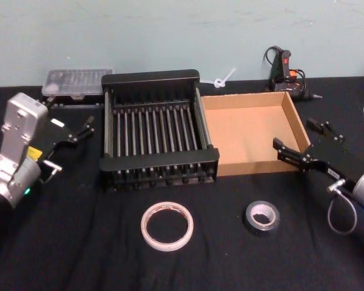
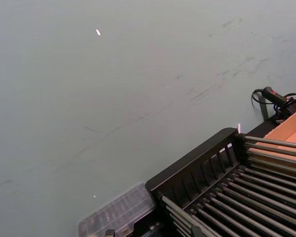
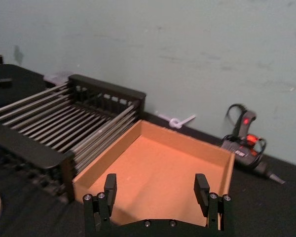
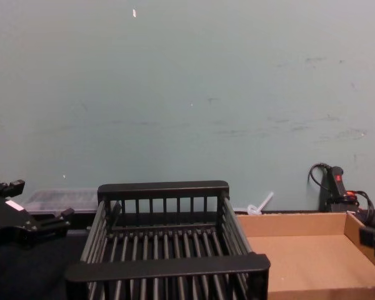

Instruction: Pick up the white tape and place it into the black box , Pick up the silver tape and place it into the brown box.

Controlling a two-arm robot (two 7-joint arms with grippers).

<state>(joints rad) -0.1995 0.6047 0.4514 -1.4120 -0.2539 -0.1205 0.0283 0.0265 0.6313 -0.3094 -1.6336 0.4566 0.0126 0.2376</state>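
The white tape (image 1: 167, 226) lies flat on the black cloth near the front, just ahead of the black box (image 1: 155, 130). To its right lies the smaller silver tape (image 1: 262, 217), in front of the brown box (image 1: 252, 130), which sits against the crate's right side. Both boxes hold nothing. My left gripper (image 1: 70, 118) hovers open to the left of the black box (image 4: 165, 265), and also appears in the chest view (image 4: 34, 200). My right gripper (image 1: 300, 139) hangs open over the brown box's right wall, with one finger above the cardboard floor (image 3: 158, 168) and the other outside the box.
A clear plastic case (image 1: 77, 82) stands beside the crate at the back left. A glue gun with cable (image 1: 288, 73) and a small white piece (image 1: 224, 79) lie by the wall at the back right. A pale green wall closes off the table's far side.
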